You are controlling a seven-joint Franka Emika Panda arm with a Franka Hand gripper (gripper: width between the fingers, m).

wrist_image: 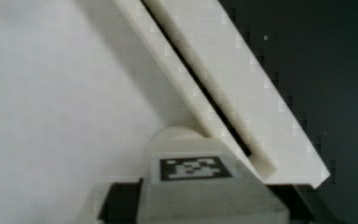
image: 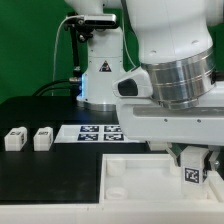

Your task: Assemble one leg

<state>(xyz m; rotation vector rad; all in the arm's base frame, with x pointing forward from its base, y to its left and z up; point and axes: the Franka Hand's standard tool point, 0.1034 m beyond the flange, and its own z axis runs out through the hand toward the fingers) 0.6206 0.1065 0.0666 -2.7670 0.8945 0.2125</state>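
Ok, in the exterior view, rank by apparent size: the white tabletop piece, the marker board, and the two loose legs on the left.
1. White tabletop piece.
2. Marker board.
3. The two loose legs, which look alike, so no ranking between them.

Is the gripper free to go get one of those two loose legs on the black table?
Probably not yet: the gripper looks shut on a leg at the white tray piece. The two loose legs stand uncovered.

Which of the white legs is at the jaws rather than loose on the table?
The leg with its marker facing the camera, at the exterior view's right under the gripper; the other two legs sit far left.
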